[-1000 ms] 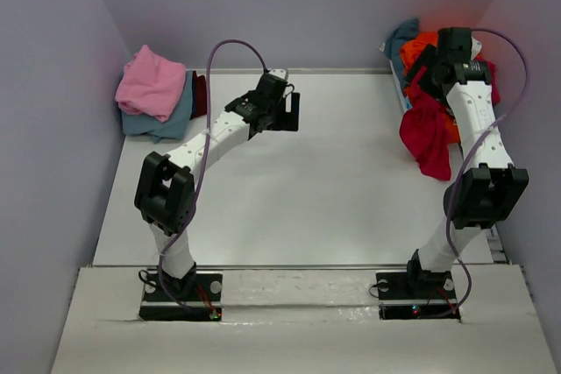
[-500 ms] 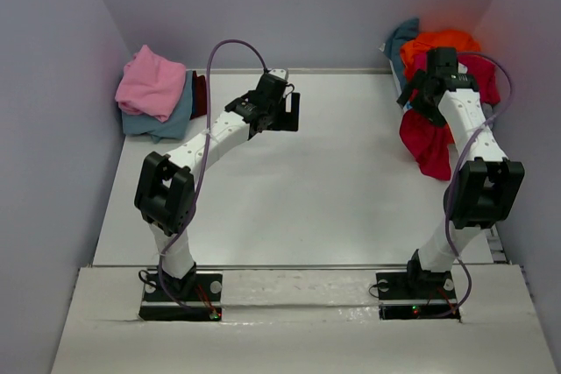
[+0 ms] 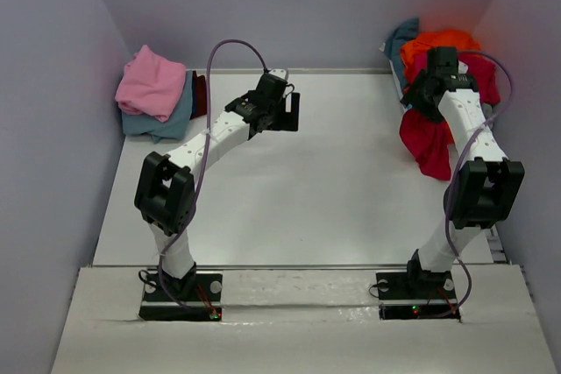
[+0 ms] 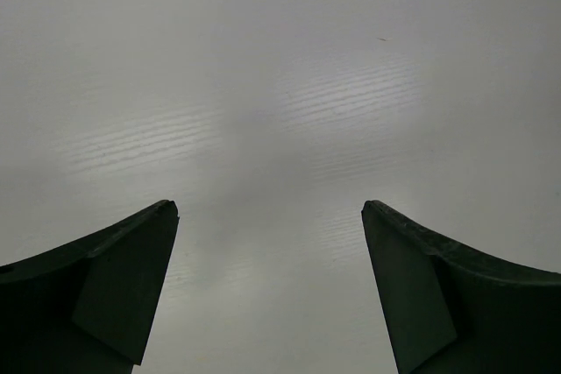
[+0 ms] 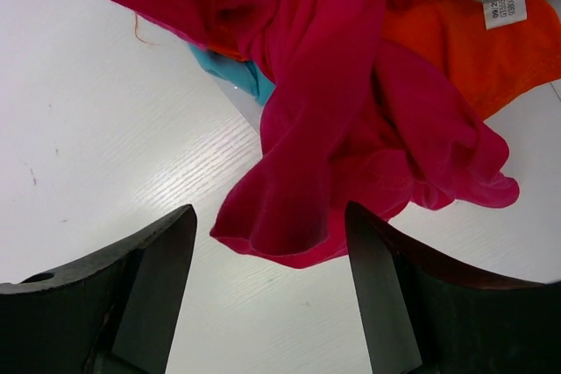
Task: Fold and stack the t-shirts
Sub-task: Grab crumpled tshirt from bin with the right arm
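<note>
One magenta-red tee [image 5: 333, 129] lies diagonal; right end effector [image 5: 270, 210] above tip.

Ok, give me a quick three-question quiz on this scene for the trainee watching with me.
1. True or false: the left gripper holds a t-shirt.
2. Which colour tops the folded stack at the far left? A pink, B orange, C grey.
3. Fill in: the right gripper hovers open over the edge of the ___ t-shirt.
Key: 1 false, it is open over bare table. 2 A, the pink t-shirt. 3 the magenta-red t-shirt.
</note>
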Controlling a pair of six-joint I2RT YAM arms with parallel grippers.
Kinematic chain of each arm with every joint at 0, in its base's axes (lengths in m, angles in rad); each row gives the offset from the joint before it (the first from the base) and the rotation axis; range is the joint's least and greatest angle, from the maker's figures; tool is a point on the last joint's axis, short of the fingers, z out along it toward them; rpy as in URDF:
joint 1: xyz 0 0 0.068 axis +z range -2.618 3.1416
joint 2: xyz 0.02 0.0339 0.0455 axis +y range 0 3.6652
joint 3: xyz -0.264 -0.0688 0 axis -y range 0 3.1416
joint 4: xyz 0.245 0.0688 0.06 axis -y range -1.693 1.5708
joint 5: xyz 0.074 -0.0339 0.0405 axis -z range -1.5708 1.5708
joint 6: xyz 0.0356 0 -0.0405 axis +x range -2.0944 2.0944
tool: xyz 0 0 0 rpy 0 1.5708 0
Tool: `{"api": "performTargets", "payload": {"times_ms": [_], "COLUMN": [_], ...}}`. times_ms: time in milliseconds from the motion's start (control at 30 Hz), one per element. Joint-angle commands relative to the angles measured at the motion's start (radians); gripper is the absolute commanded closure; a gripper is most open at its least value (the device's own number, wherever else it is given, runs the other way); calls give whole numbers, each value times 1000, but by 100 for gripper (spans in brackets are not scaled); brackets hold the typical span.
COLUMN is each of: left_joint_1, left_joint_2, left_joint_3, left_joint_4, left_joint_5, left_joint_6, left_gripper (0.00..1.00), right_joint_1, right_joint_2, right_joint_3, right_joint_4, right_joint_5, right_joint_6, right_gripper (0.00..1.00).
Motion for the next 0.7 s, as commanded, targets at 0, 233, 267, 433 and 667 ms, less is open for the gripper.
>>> {"api": "performTargets", "payload": {"times_ms": [0,233,267,433,667], "left_joint_1": [-3,-3,-3,-3,-3], "left_joint_2": [-45,-65,-66,-75,-117], "left_joint_3": [-6,-29,-33,-40,-75], "left_joint_4": [3,3,5,6,15], "left_joint_5": [-14,-20,-20,-20,-24], "left_joint_6": [14,5,5,2,-6], "left_gripper": [1,1,1,1,1], "right_joint_1": [1,1,1,1,23], "right_joint_2": [-24,-39,-43,-60,-204], "right_joint_3": [20,-12,-17,-43,-40], "right_joint_4": [41,48,48,36,1], "right_joint_5": [23,6,8,14,-61], "right_joint_6": [-10,-2,-1,7,-27], "right_gripper": [28,72,78,93,93]}}
